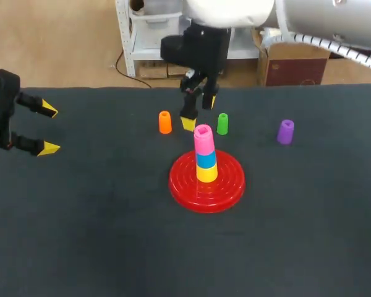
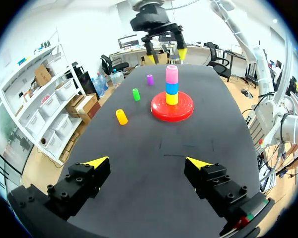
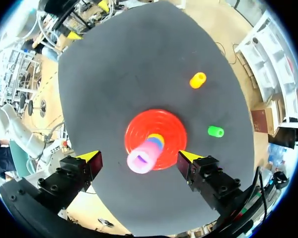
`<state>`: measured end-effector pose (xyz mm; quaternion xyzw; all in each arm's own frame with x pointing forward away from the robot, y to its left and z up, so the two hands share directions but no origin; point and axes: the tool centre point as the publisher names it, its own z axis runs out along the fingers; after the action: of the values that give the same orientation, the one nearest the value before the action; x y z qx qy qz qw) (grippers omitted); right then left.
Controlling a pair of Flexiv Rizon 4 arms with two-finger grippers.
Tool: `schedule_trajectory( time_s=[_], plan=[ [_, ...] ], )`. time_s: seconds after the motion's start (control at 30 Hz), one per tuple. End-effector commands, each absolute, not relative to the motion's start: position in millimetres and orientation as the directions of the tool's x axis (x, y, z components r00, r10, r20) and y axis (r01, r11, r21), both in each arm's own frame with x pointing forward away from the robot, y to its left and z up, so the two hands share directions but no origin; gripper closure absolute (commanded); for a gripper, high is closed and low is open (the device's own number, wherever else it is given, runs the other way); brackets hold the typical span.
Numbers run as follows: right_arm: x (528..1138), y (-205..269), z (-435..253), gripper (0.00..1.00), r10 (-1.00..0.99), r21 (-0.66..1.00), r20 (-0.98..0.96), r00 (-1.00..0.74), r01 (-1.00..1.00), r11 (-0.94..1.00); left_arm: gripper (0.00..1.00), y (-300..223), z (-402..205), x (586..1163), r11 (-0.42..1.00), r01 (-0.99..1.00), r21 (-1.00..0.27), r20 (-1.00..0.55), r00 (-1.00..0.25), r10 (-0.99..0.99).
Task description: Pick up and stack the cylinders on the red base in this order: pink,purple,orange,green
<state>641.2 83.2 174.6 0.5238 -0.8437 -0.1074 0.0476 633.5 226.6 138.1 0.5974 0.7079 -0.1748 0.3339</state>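
Observation:
On the red base [image 1: 179, 185] stands a stack: yellow at the bottom, blue in the middle, a pink cylinder [image 1: 203, 139] on top. My right gripper [image 1: 200, 112] hangs open just above and behind the stack. In the right wrist view the pink cylinder [image 3: 141, 159] lies between the spread fingers of the gripper [image 3: 140, 156], touching neither. The orange cylinder [image 1: 165, 122] and the green cylinder [image 1: 222, 124] stand behind the base. The purple cylinder [image 1: 285, 132] stands alone to the right. My left gripper [image 1: 49, 129] is open and empty at the table's left.
The left wrist view shows its own gripper [image 2: 148, 163] over bare black tabletop, far from the base [image 2: 185, 113]. Orange [image 2: 121, 117], green [image 2: 136, 94] and purple [image 2: 150, 79] stand in a loose row beside the base.

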Motion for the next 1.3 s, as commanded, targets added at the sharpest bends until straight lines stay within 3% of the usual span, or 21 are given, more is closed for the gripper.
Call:
schedule_trajectory(
  time_s=[0.03, 0.3, 0.93, 1.3],
  plan=[
    [656.3, 64.0, 182.6, 0.00, -0.883, 0.282, -0.073, -0.463, -0.859, 0.428, 0.00, 227.0, 137.0, 632.7, 0.226, 0.962, 0.155, -0.683, -0.061, 0.728],
    [681.4, 13.9, 180.9, 0.00, -0.885, 0.287, -0.047, -0.463, -0.855, 0.432, 0.00, 227.0, 137.0, 632.7, 0.226, 0.962, 0.155, -0.683, -0.061, 0.728],
    [746.2, -132.9, 79.2, 0.00, -0.888, 0.380, 0.105, -0.447, -0.808, 0.451, 0.00, 227.0, 137.0, 632.7, 0.226, 0.962, 0.155, -0.683, -0.061, 0.728],
    [764.2, -152.4, 42.7, 0.00, -0.913, 0.349, 0.152, -0.379, -0.843, 0.409, 0.00, 227.0, 137.0, 632.7, 0.226, 0.962, 0.155, -0.683, -0.061, 0.728]
  ],
)
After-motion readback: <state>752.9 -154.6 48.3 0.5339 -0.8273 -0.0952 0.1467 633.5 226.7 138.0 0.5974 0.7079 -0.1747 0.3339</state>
